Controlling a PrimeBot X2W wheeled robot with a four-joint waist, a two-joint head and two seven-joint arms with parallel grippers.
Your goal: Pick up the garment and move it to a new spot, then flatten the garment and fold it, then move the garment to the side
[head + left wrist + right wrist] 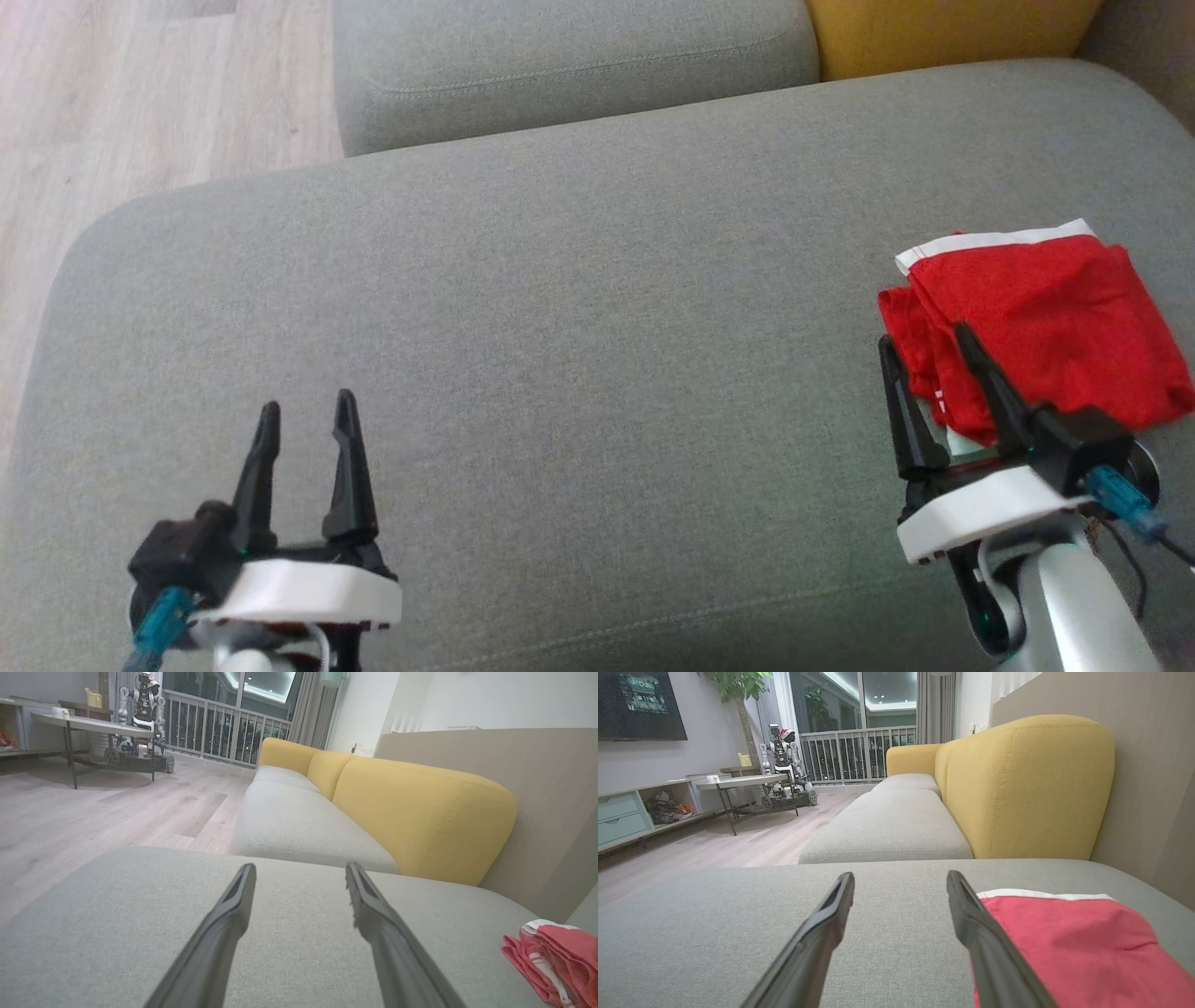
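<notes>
The garment [1046, 322] is red with a white trim band, folded into a compact stack at the right side of the grey cushion [560, 327]. It also appears as the garment [556, 956] at the lower right of the left wrist view and the garment [1069, 942] in the right wrist view. My right gripper [922, 340] is open, its fingers raised just in front of the garment's near left corner, nothing between them. My left gripper [308, 403] is open over bare cushion at the lower left, far from the garment.
A second grey seat cushion [569, 65] lies beyond, with a yellow backrest [943, 33] at the top right. Wood floor [112, 103] lies off the cushion's left edge. Across the room stand a low table [738, 784] and a wheeled robot [784, 765].
</notes>
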